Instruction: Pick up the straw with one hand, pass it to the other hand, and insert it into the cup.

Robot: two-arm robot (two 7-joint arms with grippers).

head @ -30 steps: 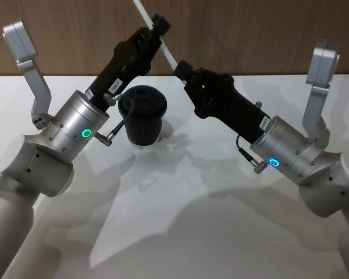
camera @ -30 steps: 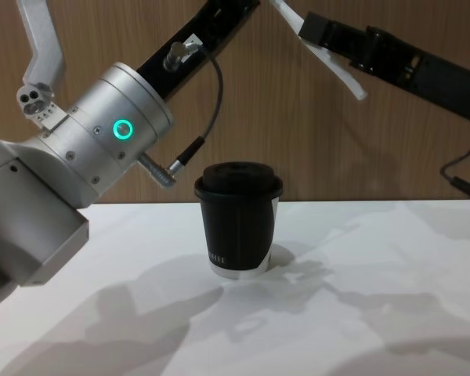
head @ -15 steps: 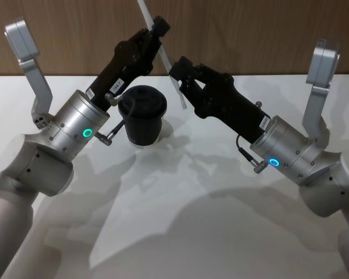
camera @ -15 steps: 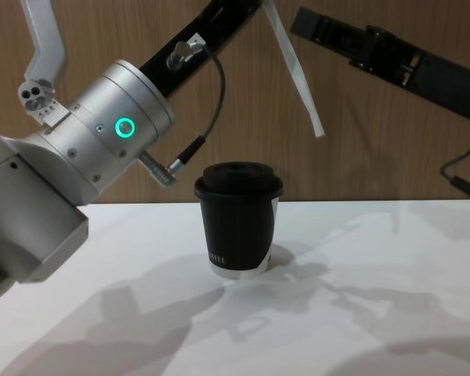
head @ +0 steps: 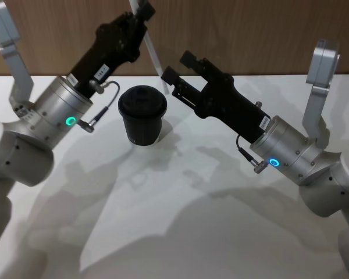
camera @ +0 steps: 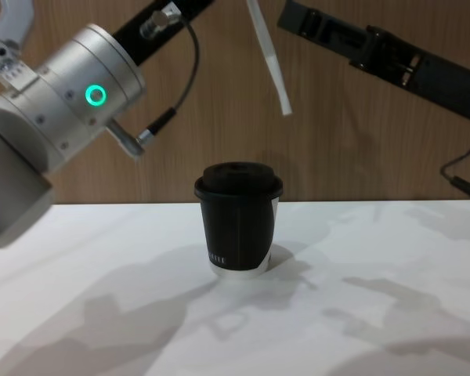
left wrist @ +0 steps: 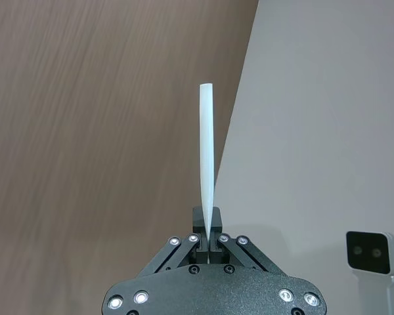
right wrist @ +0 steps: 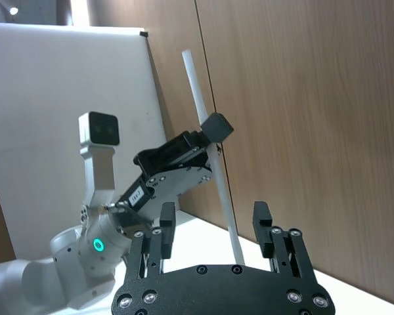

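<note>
Handover is done. A second ago both grippers were on the straw (head: 151, 49); now only the left gripper (head: 141, 10) has it, fingers closed on its upper part, the long free end running down and tilted. The right gripper (head: 179, 65) has let go and stayed put, fingers wide open with nothing between them, hovering behind and to the right of the cup (head: 142, 116). Over the last half second the left arm also swung up and to the robot's left. In the chest view that brought the straw's lower tip in toward the cup; it now hangs above the lid (camera: 237, 178), a bit to its right, well clear of it. The cup hasn't moved: upright on the tabletop (head: 192, 221), domed lid on, nothing in it yet. So pick and pass look complete and only insertion is left. Judging from this, the left arm needs to bring the straw closer to upright, line the tip over the lid's opening, then lower it. I can't make out the opening here. The grip sits far from the tip, so the tip could skid on the dome.
</note>
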